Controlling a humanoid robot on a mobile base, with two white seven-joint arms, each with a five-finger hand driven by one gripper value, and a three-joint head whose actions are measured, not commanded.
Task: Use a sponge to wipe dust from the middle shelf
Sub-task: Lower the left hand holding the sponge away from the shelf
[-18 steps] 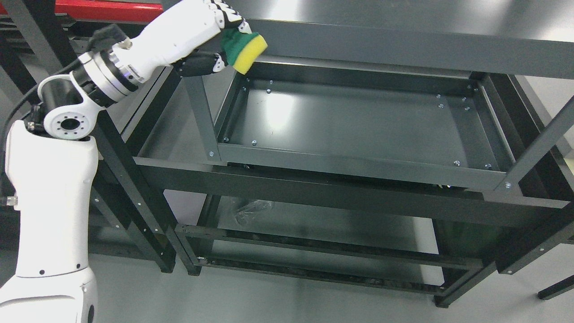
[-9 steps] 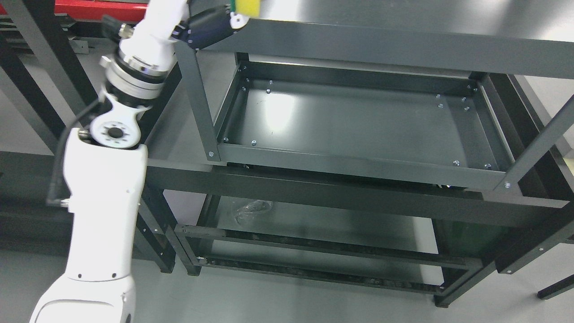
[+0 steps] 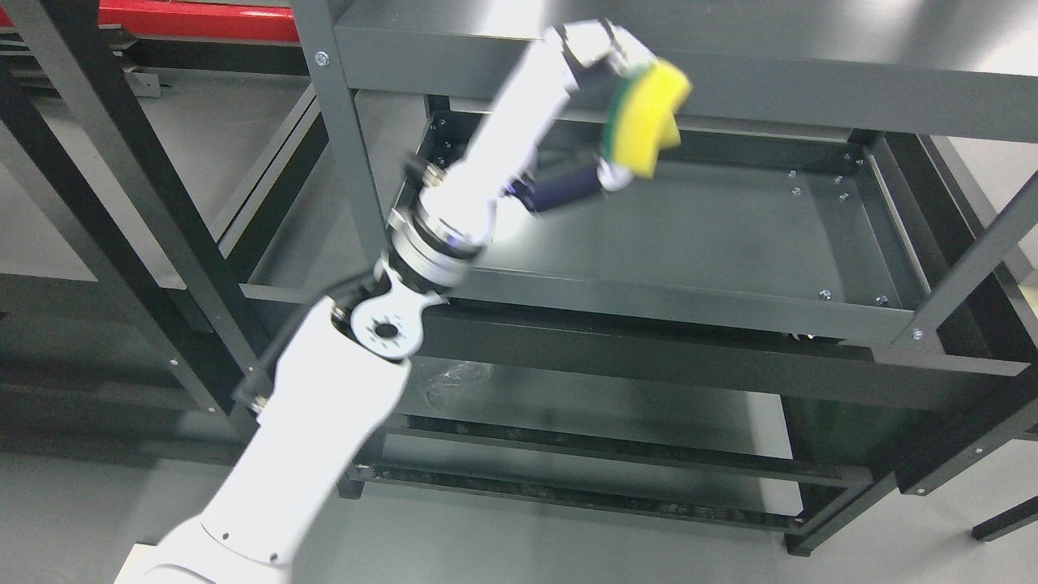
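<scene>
Yellow-green sponge (image 3: pixel 645 118) is pinched in the left hand (image 3: pixel 604 97) above the middle shelf (image 3: pixel 689 223); wiping apparently not yet begun.

The sponge (image 3: pixel 646 120) is yellow with a green backing. The shelf (image 3: pixel 689 219) is dark grey. The robot hand (image 3: pixel 596 105) is white with dark blue.

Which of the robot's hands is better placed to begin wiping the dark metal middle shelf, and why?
Left. The left hand already grips the yellow-and-green sponge in front of the rack, in line with the dark metal middle shelf. The right arm is not visible.
</scene>
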